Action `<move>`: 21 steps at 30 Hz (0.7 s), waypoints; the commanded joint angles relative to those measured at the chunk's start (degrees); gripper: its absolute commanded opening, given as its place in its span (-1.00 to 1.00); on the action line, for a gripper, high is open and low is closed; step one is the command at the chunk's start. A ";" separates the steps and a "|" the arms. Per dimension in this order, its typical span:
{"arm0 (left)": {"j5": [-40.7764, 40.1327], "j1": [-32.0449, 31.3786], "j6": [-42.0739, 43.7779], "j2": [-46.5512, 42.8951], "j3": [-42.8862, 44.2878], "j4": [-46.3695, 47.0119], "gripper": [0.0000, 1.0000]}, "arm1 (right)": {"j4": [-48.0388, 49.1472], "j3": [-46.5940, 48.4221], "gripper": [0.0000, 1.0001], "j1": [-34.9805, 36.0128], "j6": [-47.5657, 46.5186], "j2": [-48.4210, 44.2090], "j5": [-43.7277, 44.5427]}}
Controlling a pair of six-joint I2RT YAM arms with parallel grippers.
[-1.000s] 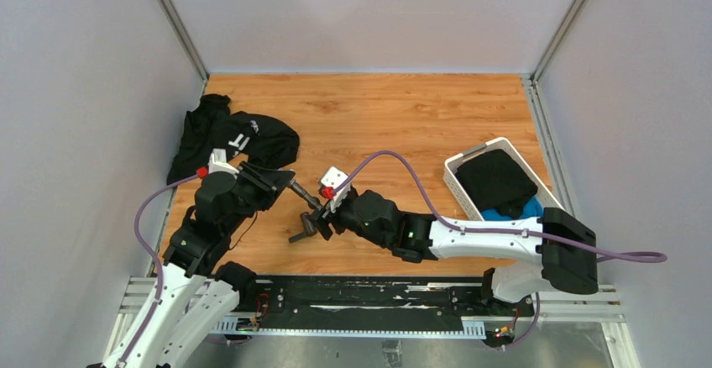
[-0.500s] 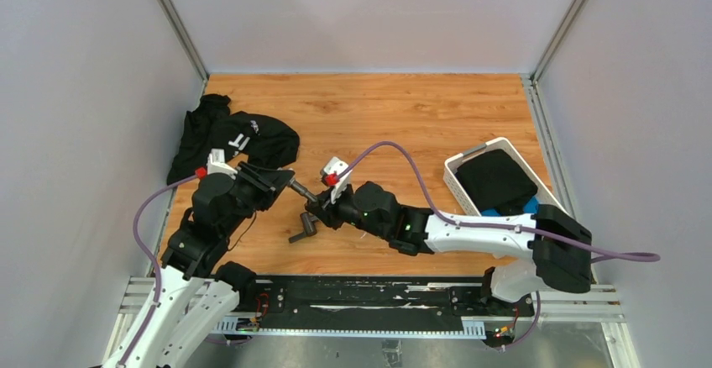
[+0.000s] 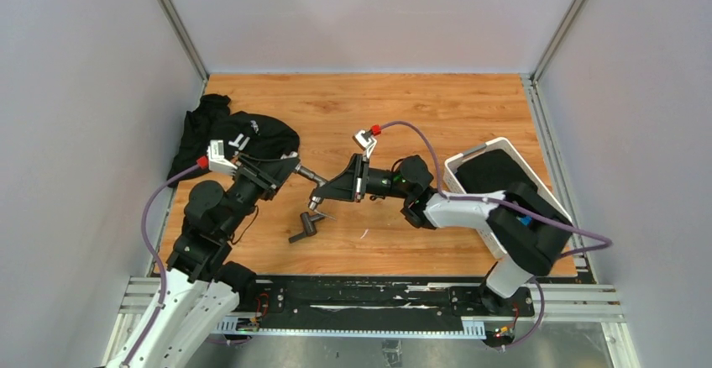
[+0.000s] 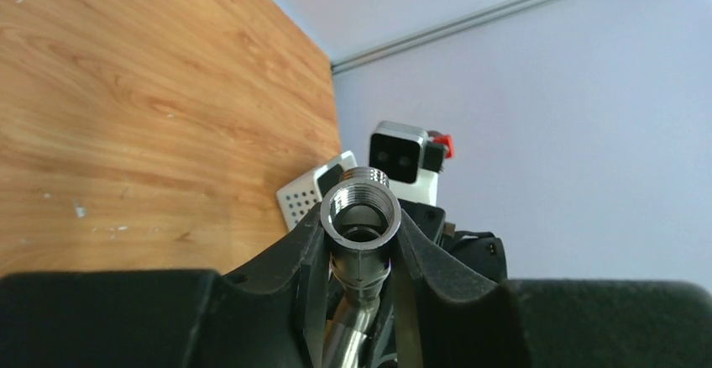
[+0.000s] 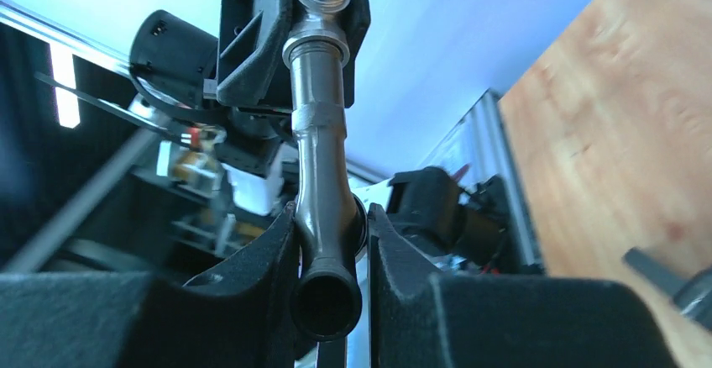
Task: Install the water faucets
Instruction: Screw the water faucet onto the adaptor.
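A dark metal faucet spout (image 3: 311,176) was held over the middle of the desk (image 3: 420,112), gripped at both ends. The left hand (image 3: 292,170) was clamped on its threaded collar, and the right hand (image 3: 326,190) was closed narrowly around its curved open end. A second faucet piece (image 3: 304,226) lay on the wood just beside them, toward the near edge. A black garment (image 3: 243,137) sat by the left edge and a white basket (image 3: 470,160) by the right.

a robotics lab test cell: plain pale-grey wall panels (image 3: 369,15) framed by bare aluminium corner posts (image 3: 174,19) box in an orange wood-grain laminate tabletop (image 3: 437,107). two white-and-black robot arms (image 3: 470,212) are bolted to a black slotted mounting rail (image 3: 361,294) at its near edge, trailing purple cables (image 3: 403,123).
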 commanded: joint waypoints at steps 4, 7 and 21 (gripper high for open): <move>-5.06 0.06 7.02 2.31 -0.04 -7.99 -1.00 | 26.38 -3.14 -0.40 -2.32 20.63 5.10 -4.76; -6.48 0.06 6.96 2.52 0.96 -11.01 -1.00 | 19.51 -5.89 0.20 -2.82 15.35 2.62 -1.74; -8.78 0.06 4.53 2.15 5.81 -17.95 -1.00 | -55.94 -0.68 0.81 -2.16 -28.49 -26.80 27.66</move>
